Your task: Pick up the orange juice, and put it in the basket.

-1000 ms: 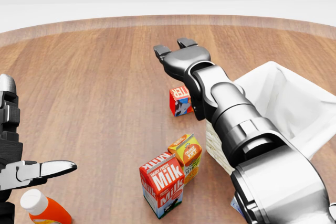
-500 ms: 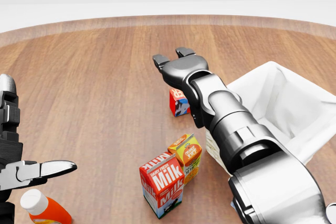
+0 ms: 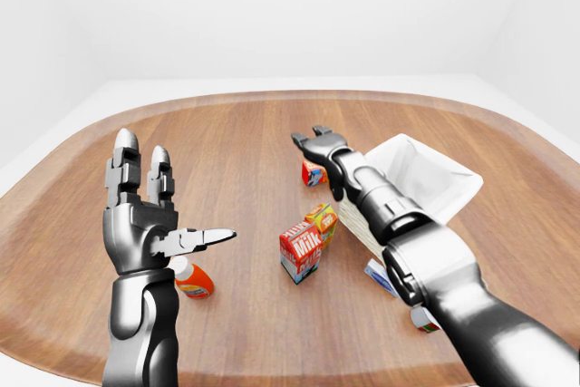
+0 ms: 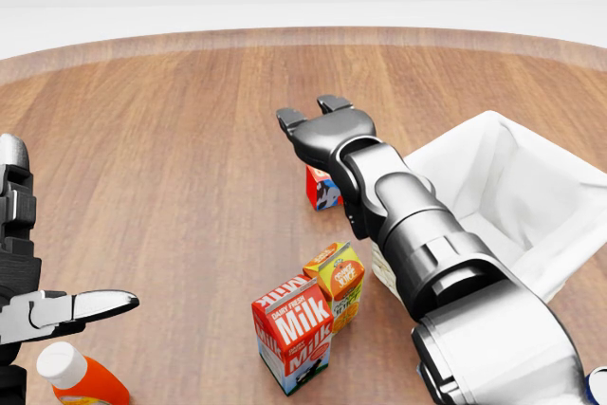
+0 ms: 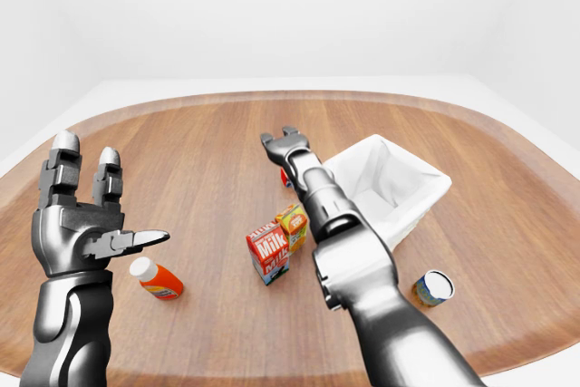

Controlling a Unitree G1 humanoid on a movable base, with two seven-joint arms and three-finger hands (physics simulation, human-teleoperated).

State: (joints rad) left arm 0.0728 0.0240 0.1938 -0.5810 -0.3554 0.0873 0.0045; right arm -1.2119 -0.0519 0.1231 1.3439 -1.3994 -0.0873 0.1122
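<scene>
The right hand (image 4: 318, 125), its 3 fingers spread wide and empty, hangs over the table (image 4: 171, 139) above a small carton, well beyond the orange juice (image 4: 337, 282) (at 6 o'clock of it, touching the milk (image 4: 292, 329)). The left hand (image 3: 145, 215) idles open, and the basket (image 4: 531, 187) waits at 3 o'clock.

An orange and yellow juice carton (image 4: 339, 279) beside a red, white and blue milk carton (image 4: 294, 331), on brown woodgrain table (image 4: 171, 158); basket (image 4: 517, 192) lined white.
</scene>
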